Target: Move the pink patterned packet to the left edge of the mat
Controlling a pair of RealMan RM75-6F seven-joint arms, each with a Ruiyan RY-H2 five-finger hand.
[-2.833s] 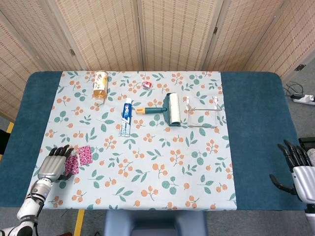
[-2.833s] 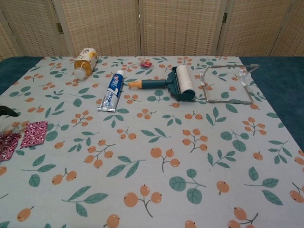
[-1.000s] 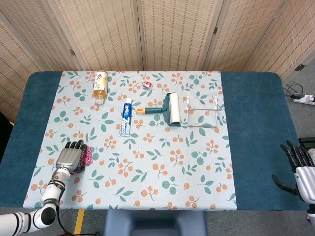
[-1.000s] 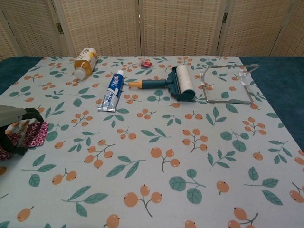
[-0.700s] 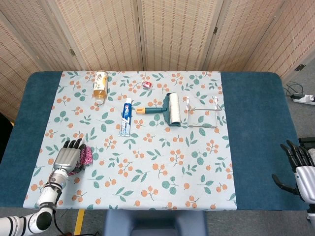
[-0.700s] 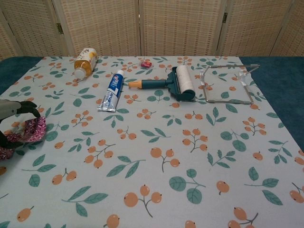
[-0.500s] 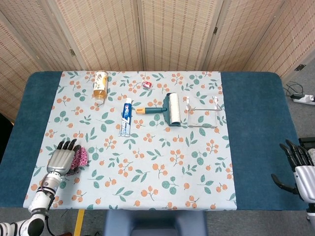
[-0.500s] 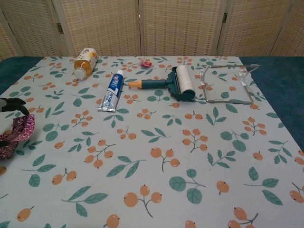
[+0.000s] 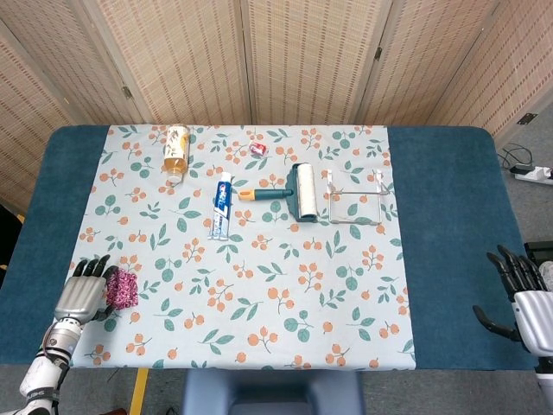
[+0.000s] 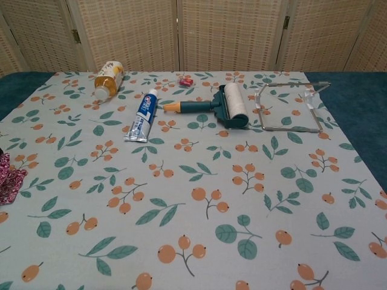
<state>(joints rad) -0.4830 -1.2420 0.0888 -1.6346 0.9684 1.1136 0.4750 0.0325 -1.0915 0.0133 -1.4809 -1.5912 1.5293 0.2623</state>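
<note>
1. At the near left corner of the counter (image 9: pixel 449 216), the left robot hand (image 9: pixel 80 296) lies at the left edge of the mat (image 9: pixel 285 303). Its fingers point away from the robot and it is grasping the pink patterned packet (image 9: pixel 122 287), which looks crumpled against the right side of the fingers.
2. In the chest view only a small part of the packet (image 10: pixel 8 178) shows at the left border of the picture, lying on the mat; the left robot hand is not visible there.
3. At the near right, the right robot hand (image 9: pixel 523 296) is beside the counter edge, released, with fingers spread and nothing in it.
4. In the middle of the mat, a toothpaste tube (image 9: pixel 222 206) lies lengthwise, well apart from the packet.
5. Just right of the tube lies a lint roller (image 9: pixel 295 192) with a teal handle, and beside it a wire rack (image 9: pixel 356 197).
6. Farther away, a bottle (image 9: pixel 175 149) of amber liquid lies on its side near the far left of the mat.
7. A small red item (image 9: pixel 259 149) lies near the far edge, between the bottle and the roller.
</note>
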